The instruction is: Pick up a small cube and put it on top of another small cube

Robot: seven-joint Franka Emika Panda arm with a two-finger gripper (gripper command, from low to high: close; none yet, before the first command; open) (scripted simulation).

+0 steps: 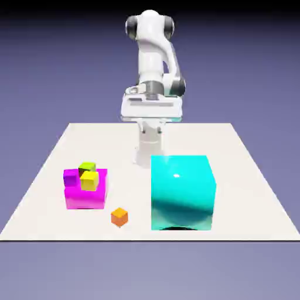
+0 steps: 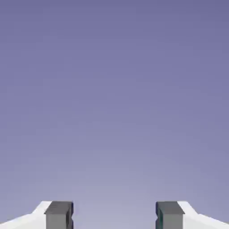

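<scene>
Though apart, cyan block (image 1: 181,190) near cube (image 1: 119,217).

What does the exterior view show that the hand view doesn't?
Exterior view only: the table, the large cyan cube, the orange cube and the magenta block with small cubes around its top.
Hand view only: a close look between the gripper's parted fingertips.
Both: the gripper and the blue-violet backdrop.

Robot arm (image 1: 153,53): mostly glossy white, rounded segs, w/ dark grey round caps at the joints. Hand (image 1: 152,108) is a wide white block. Pincer (image 2: 114,214) has white fingers w/ small, blocky dk grey tips.
</scene>
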